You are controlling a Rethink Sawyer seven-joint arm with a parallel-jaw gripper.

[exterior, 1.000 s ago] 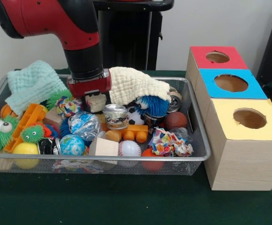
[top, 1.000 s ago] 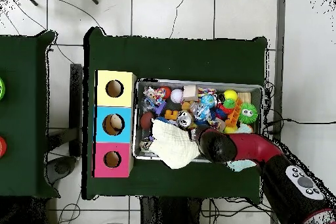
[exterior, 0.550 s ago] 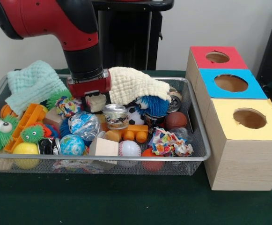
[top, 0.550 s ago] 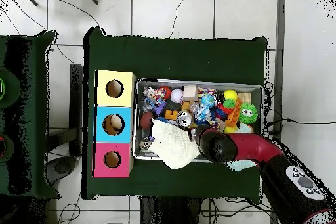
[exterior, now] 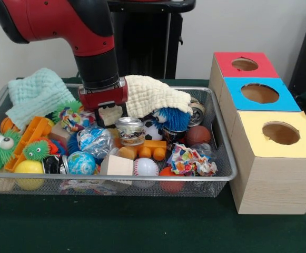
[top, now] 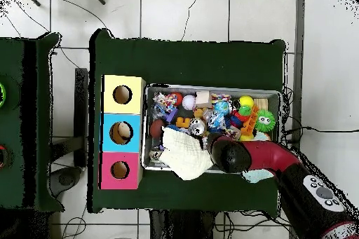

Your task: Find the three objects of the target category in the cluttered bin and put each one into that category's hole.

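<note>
Open fingers sit around a cream block (exterior: 110, 115) in the bin (exterior: 224, 158).

Front cam low, close; overhead straight down, far; both share bin (exterior: 224, 174) (top: 149, 90).

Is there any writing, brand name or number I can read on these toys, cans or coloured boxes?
None can be read.
The crushed can carries printed label markings, too blurred to make out.
The crumpled wrapper shows colourful print, no legible words.
The red box, blue box and yellow box bear no text.
</note>
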